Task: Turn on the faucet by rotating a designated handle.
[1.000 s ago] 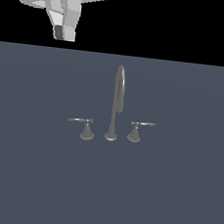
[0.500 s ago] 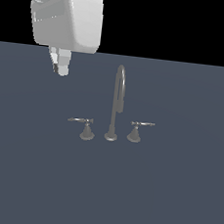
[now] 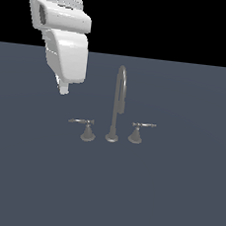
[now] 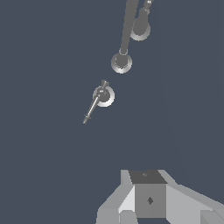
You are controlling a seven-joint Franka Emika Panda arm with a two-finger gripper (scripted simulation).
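Observation:
The dull-grey faucet (image 3: 118,105) stands on the dark surface with its tall gooseneck spout on a round base. The designated handle (image 3: 87,131) is on the exterior view's left of the spout, its thin rod pointing left. In the wrist view, this handle (image 4: 103,95) lies ahead of the gripper with the spout base (image 4: 121,62) beyond it. The twin handle (image 3: 136,134) has its rod pointing right. My gripper (image 3: 63,89) hangs above and to the left of the designated handle, apart from it. In the wrist view the gripper (image 4: 148,200) looks shut and empty.
The white arm (image 3: 64,35) fills the exterior view's upper left. The dark grey surface (image 3: 175,191) stretches flat around the faucet. Black background lies behind it.
The arm has come down into view, and the gripper has dropped toward the designated handle. The faucet and both handles have not moved.

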